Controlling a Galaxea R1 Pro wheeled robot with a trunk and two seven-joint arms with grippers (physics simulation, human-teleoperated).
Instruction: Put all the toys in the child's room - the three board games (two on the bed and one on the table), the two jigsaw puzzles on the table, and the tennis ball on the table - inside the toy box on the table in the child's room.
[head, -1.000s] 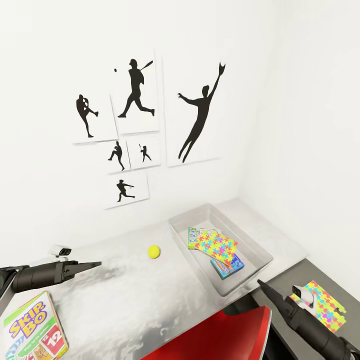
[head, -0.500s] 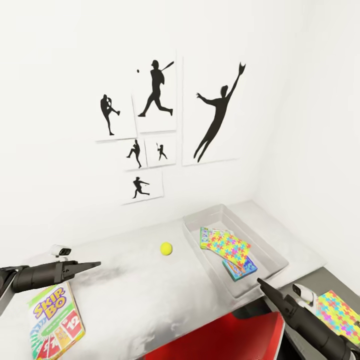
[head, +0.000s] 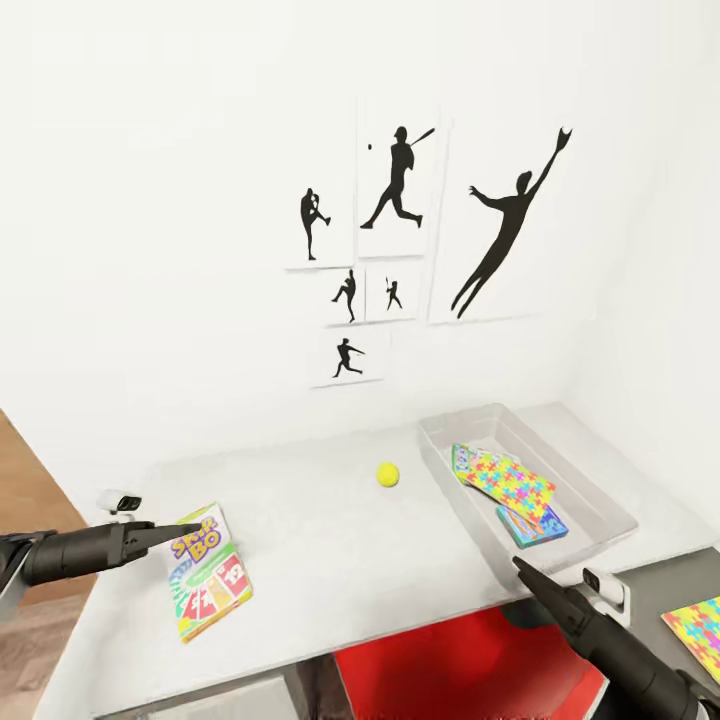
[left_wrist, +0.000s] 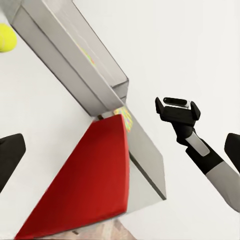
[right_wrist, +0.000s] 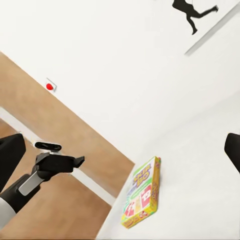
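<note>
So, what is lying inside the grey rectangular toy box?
Inside the grey rectangular toy box lies a colourful jigsaw puzzle box, overlapping a green-edged flat box and a blue flat box; their covered faces are hidden.

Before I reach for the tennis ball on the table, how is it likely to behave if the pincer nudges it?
The tennis ball is round and lies free on the smooth, faintly shiny table, so a nudge would probably send it rolling. Nothing touches it; the toy box wall beside it might stop it on that side. It looks small, so likely light.

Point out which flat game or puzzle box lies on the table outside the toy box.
The SKIP-BO box, lying alone on the table beside the left gripper; the other boxes there sit inside the toy box.
</note>
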